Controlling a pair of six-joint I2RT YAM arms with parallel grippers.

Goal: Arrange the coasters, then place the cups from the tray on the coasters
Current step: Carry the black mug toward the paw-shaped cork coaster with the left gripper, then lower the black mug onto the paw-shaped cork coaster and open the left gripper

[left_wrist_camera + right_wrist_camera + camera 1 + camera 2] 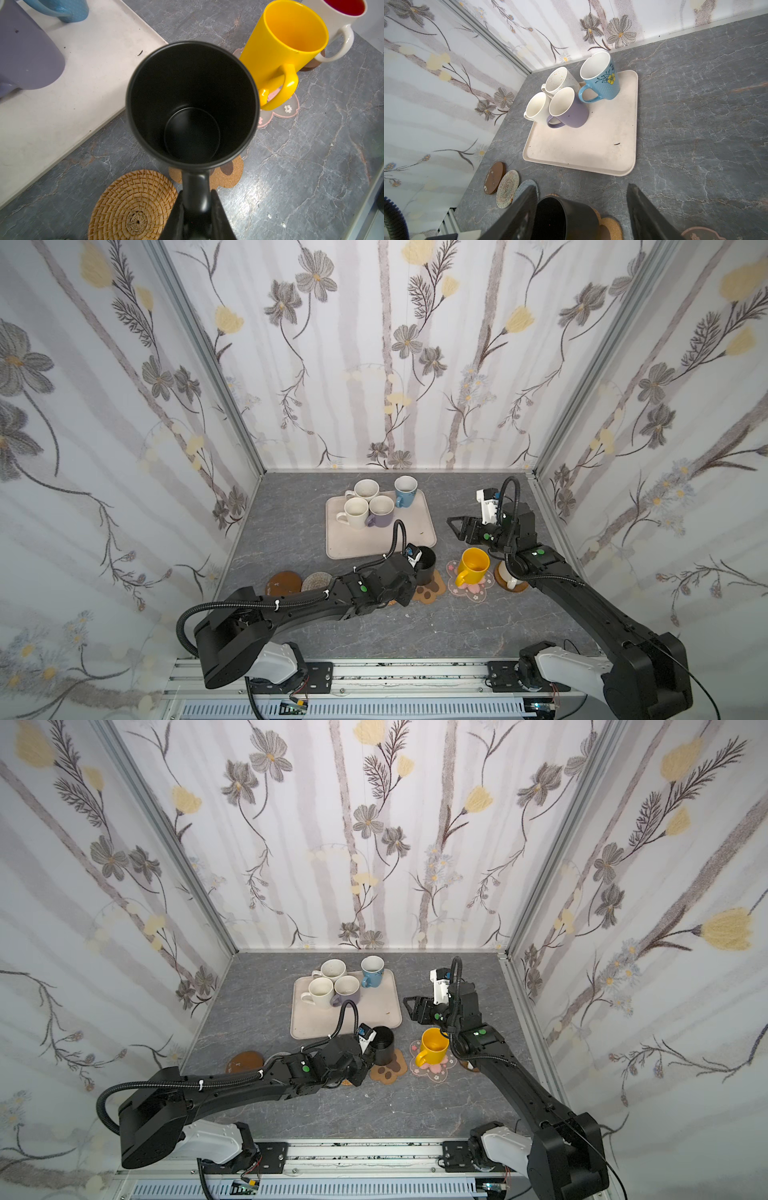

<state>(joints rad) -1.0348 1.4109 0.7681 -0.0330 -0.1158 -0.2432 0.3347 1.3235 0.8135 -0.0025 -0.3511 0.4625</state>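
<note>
My left gripper [196, 193] is shut on the handle of the black cup [426, 566], which is upright over the far part of the brown paw coaster [430, 591]. I cannot tell whether the cup touches the coaster. My right gripper [455, 526] hangs open and empty above the table, right of the tray [399, 539]. The tray holds two cream cups [356, 510], a lavender cup [381, 510] and a light blue cup [405, 489]. The yellow cup [473, 566] stands on the pink blossom coaster [473, 591]. A white cup with a red inside [340, 25] stands on a brown disc [515, 585].
A brown disc [284, 583], a beige woven mat [316, 581] and a blue crochet mat [527, 185] lie in a row at the front left, partly under my left arm. The rattan coaster [133, 205] lies beside the paw coaster. Walls enclose the table on three sides.
</note>
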